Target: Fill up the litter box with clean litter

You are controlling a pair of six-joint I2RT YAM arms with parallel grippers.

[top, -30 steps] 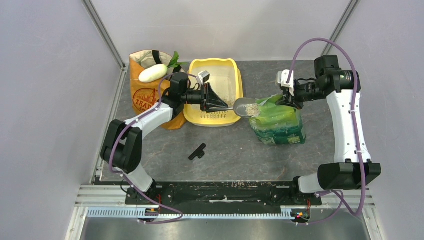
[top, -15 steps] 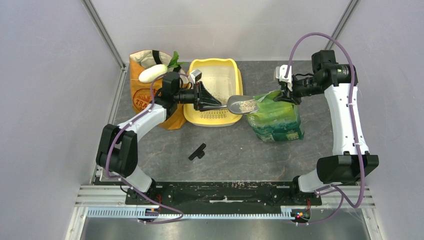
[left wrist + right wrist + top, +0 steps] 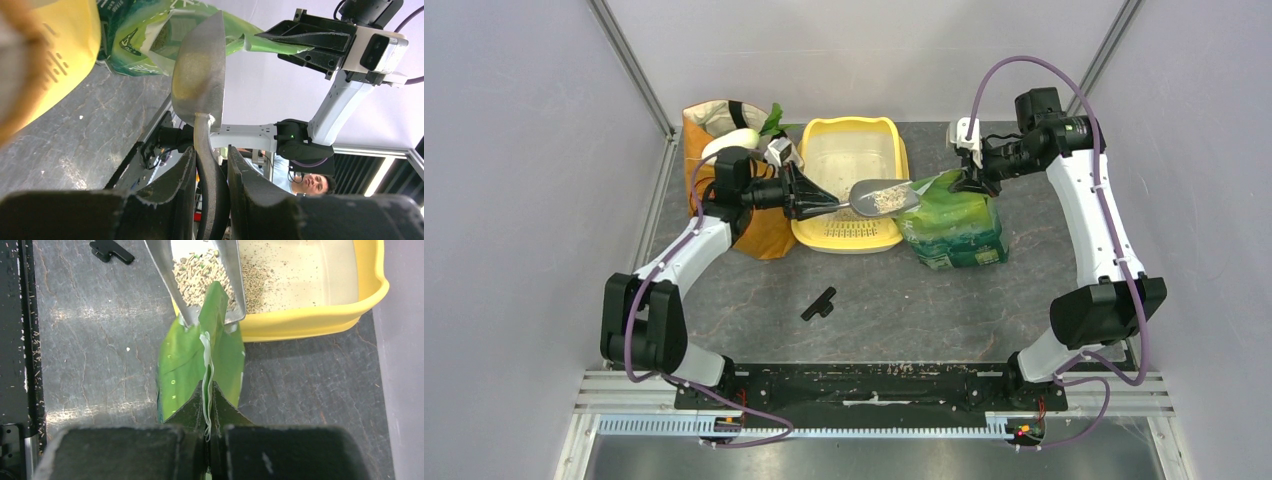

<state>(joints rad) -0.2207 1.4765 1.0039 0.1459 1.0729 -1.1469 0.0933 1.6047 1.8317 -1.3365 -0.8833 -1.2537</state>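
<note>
The yellow litter box (image 3: 898,150) stands at the back middle; its pale basin holds a thin scatter of litter (image 3: 280,275). My left gripper (image 3: 822,204) is shut on the handle of a grey scoop (image 3: 882,197), seen from below in the left wrist view (image 3: 200,75). The scoop carries a heap of grey-brown litter (image 3: 887,199) and hangs over the box's right front corner. My right gripper (image 3: 965,180) is shut on the top edge of the green foil bag (image 3: 949,225), pinching it between the fingers (image 3: 209,390). The scoop's mouth (image 3: 205,275) is beside the bag's top.
An orange paper grocery bag (image 3: 714,190) with a white vegetable (image 3: 729,142) stands left of the box. A small black clip (image 3: 818,303) lies on the table in front. Walls close in the left, right and back sides.
My left gripper carried the loaded scoop left, from over the green bag to over the box's corner. My right gripper and the bag top shifted left too.
</note>
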